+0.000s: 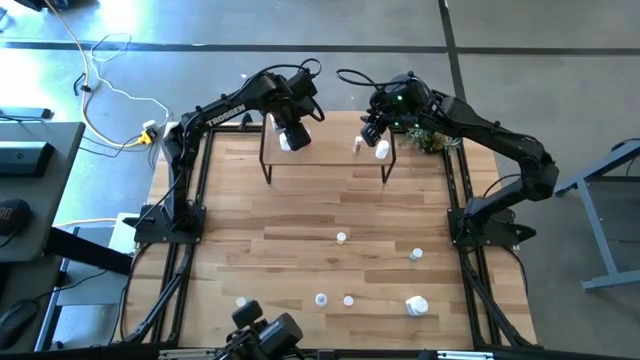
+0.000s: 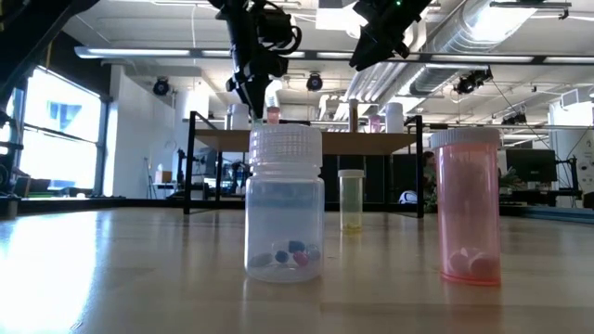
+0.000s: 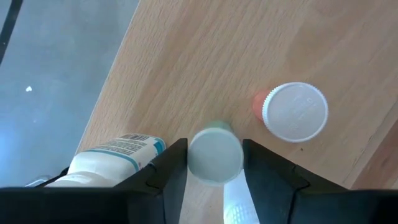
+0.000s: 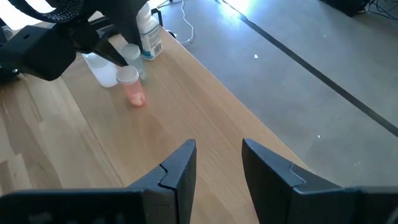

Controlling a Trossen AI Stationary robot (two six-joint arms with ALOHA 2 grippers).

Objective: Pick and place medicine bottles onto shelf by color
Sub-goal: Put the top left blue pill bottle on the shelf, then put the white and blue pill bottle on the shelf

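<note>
The light-wood shelf [image 1: 330,150] stands on black legs at the table's far middle. My left gripper [image 1: 291,133] is over its left end, shut on a small pale green bottle with a white cap [image 3: 215,155]. A pink bottle with a white cap [image 3: 292,112] stands on the shelf right beside it. A white bottle with a blue label [image 3: 118,155] is on the other side. My right gripper [image 4: 217,165] hangs open and empty above the shelf's right end [image 1: 376,125]. Several small bottles [image 1: 341,237] stand on the table's near half. My left gripper pinches the green bottle's white cap [image 3: 194,158] between its two fingers, one on each side. The fingers come from above, pointing down. The bottle is upright below them, its green body [image 3: 217,127] toward the shelf board; I cannot tell whether its base touches the board.
A white bottle and small orange and pink bottles [image 1: 382,150] stand at the shelf's right end. A small green plant [image 1: 432,138] sits at the table's far right. In the low view a clear bottle [image 2: 285,204], a pink tube [image 2: 467,209] and a yellowish bottle [image 2: 351,199] stand on the table.
</note>
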